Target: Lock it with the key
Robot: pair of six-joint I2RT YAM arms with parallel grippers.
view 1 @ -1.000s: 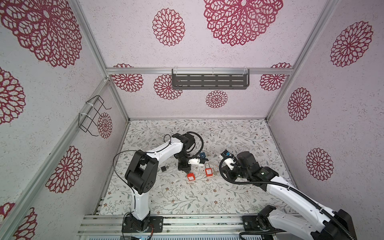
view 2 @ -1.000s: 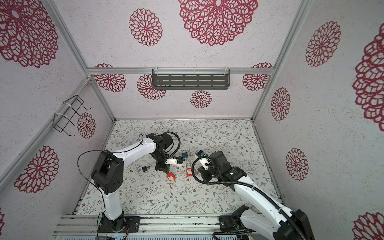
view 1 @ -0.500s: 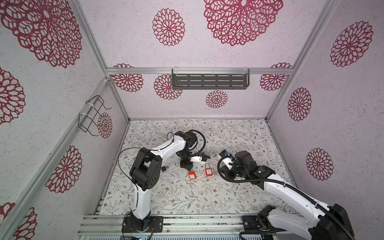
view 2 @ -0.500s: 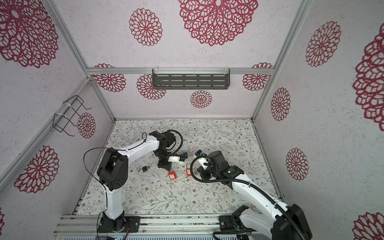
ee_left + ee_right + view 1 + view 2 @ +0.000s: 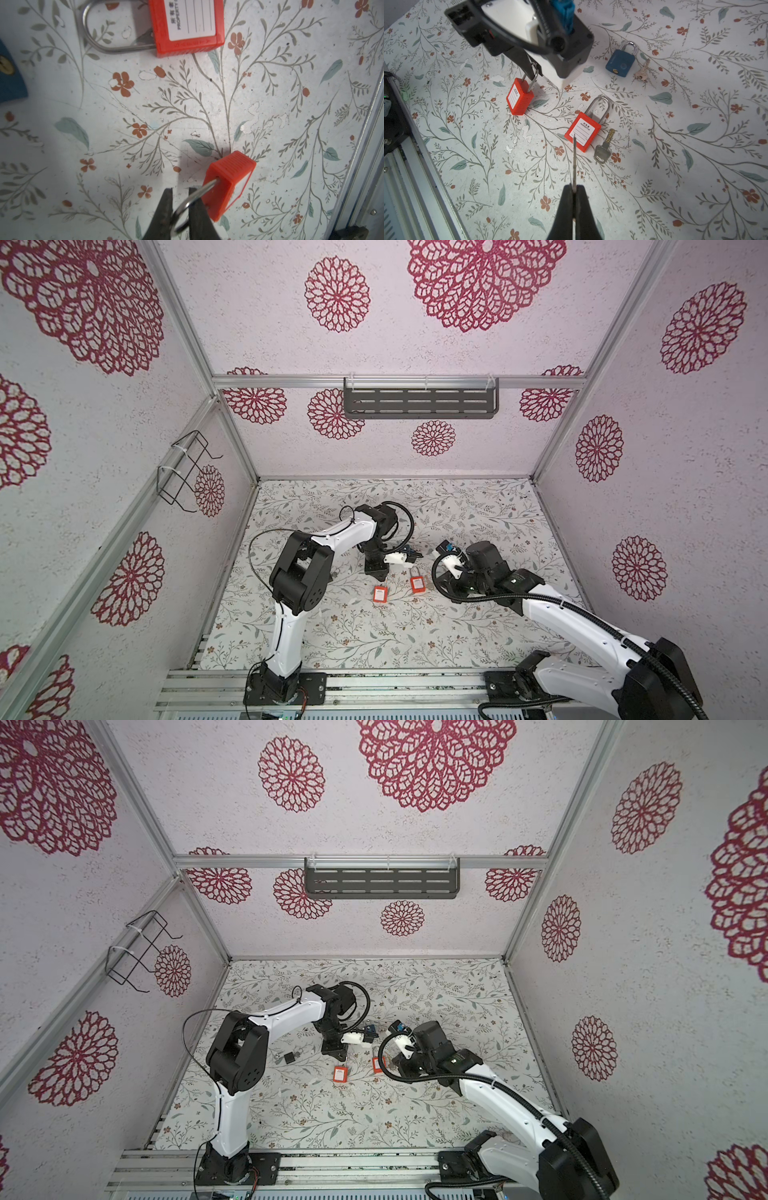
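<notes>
The key (image 5: 574, 162), a thin blade seen edge-on, is clamped in my right jaws near the lying red padlock (image 5: 582, 133). My left jaws stand slightly parted around the shackle (image 5: 207, 187) of the upright red padlock (image 5: 519, 99); grip unclear. Floral bench (image 5: 353, 635), flower-patterned walls (image 5: 457, 323).

On the table (image 5: 332, 635), a key (image 5: 602, 152) lies just beside the right padlock (image 5: 417, 584), near the left padlock (image 5: 380, 594).

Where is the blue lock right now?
In the right wrist view, the blue padlock lies flat on the flowery table with a small key right beside it. It is farther from the camera than the red padlock that lies flat.
</notes>
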